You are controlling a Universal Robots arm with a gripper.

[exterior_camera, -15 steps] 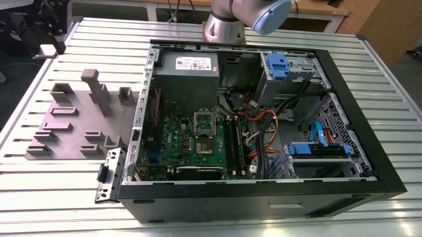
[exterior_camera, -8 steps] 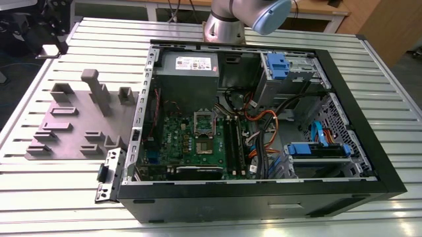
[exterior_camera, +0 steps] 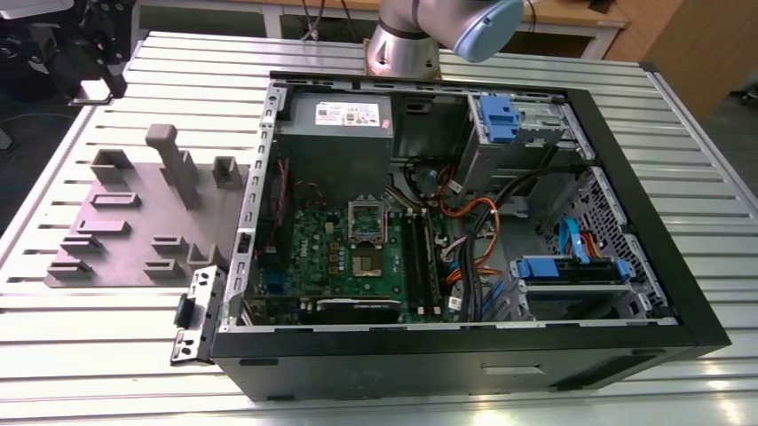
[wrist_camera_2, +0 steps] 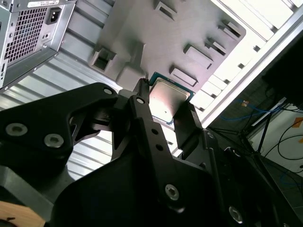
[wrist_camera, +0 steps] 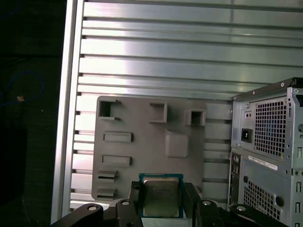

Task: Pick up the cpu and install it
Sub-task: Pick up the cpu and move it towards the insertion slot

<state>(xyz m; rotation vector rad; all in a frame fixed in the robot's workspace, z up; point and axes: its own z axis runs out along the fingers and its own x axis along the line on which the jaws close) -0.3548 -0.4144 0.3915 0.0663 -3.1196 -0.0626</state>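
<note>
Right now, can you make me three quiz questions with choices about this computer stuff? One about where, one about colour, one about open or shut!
1. Where is the cpu? A in the gripper B on the floor C in a hand
2. What colour is the slotted tray? A red B grey C yellow
3. The computer case is: A closed B upside down C open
Answers: A, it sits clamped there in both wrist views; B, grey all over; C, the motherboard shows inside.

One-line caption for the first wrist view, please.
The gripper holds the cpu by its edges over the grey tray on the ribbed table, computer case alongside.
</note>
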